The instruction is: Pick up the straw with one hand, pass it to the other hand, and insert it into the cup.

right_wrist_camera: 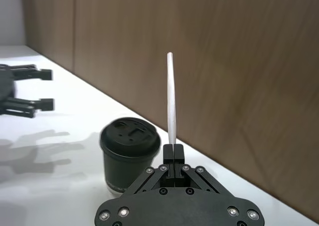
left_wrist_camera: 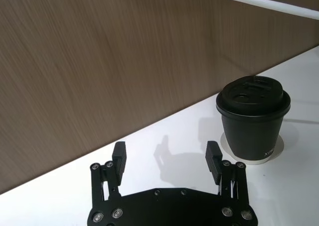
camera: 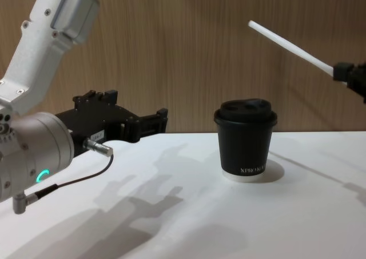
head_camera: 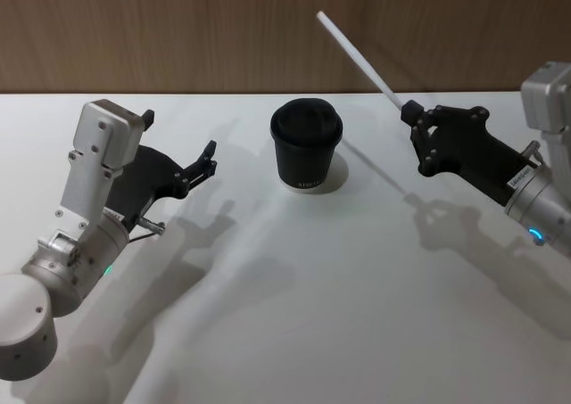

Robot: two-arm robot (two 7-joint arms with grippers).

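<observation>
- Slanting up and toward the robot's left, the long, thin white straw stood clear of the white table, its free tip high above the small black lidded paper cup.
- Its lower end was pinched in the black, blocky right gripper, to the cup's right.
- The long-fingered black left gripper hovered on the cup's left, fingers spread and empty, well apart from the straw.
- That tip looked nearest for it to take.
</observation>
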